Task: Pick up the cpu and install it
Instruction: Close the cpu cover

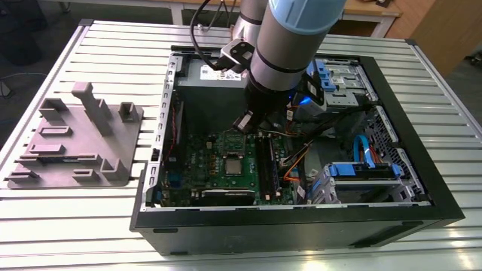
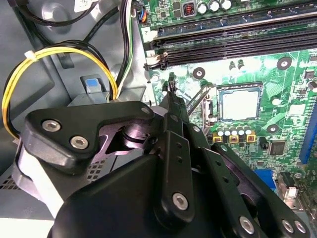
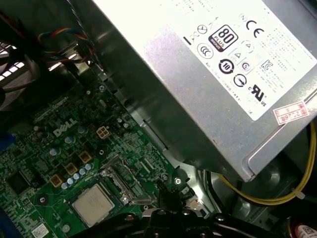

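Gripper (image 2: 171,89) fingers are pressed together on nothing, poised above the motherboard (image 2: 277,124) just beside the cpu (image 2: 240,105). Cpu lies flat in its socket (image 3: 106,196), the power supply (image 3: 208,94) standing off to the side. Its label print is not read off.

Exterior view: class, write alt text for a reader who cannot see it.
A robot arm reaches down into an open computer case lying on a slatted metal table, its gripper above the green motherboard, where the cpu sits in its socket. A grey fixture plate lies at the exterior view's left.
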`<control>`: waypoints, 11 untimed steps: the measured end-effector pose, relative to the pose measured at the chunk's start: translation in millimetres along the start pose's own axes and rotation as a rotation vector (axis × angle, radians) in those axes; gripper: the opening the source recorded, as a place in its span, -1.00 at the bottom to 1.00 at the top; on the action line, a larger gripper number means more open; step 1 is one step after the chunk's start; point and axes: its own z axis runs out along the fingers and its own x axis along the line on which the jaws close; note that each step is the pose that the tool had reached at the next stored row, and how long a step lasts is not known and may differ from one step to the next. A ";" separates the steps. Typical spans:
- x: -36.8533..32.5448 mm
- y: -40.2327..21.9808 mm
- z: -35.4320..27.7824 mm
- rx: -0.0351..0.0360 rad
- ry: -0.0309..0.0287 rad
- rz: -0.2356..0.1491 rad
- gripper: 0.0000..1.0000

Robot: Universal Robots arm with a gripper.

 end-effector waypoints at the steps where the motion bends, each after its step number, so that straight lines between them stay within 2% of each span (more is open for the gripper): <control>1: 0.2 -0.1 -0.1 -0.0001 0.0003 -0.002 -0.80; 11: 2.1 -1.4 -0.8 -0.0005 0.0008 -0.005 -0.80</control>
